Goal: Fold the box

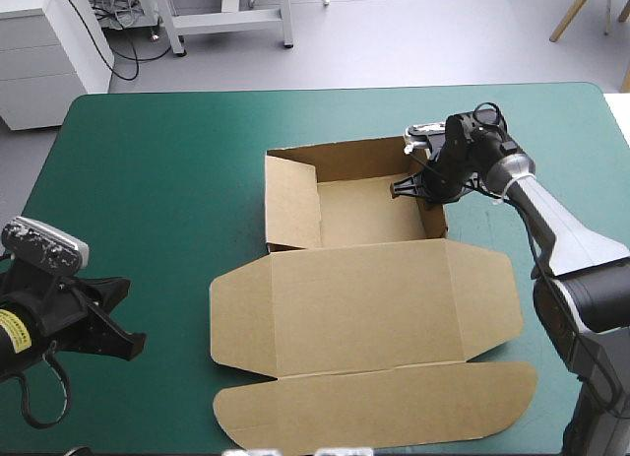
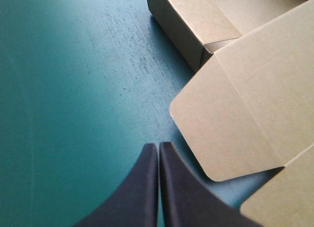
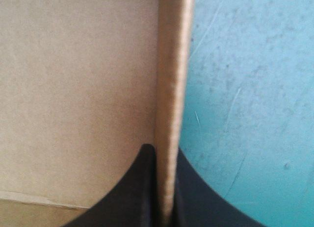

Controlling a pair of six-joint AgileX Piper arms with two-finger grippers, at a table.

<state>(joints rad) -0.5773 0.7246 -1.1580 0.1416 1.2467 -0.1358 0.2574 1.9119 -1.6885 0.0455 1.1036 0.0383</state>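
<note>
The brown box [image 1: 364, 308] lies mid-table as an open tray with its lid flat toward the front edge. The tray [image 1: 374, 210] has its walls raised. My right gripper [image 1: 418, 188] is at the tray's right wall, one black finger inside and one outside. In the right wrist view the wall's edge [image 3: 171, 65] runs up between the fingers, and the right gripper [image 3: 164, 151] is shut on it. My left gripper [image 1: 123, 323] is held high near the table's front left corner, apart from the box. Its fingers are shut and hold nothing. The left gripper [image 2: 158, 146] points at a rounded lid flap [image 2: 235, 119].
The lid's long front flap [image 1: 374, 407] reaches close to the table's front edge. Bare teal-green cover [image 1: 148, 180] lies between my left gripper and the box. A tray corner [image 2: 196, 26] shows ahead of the left gripper.
</note>
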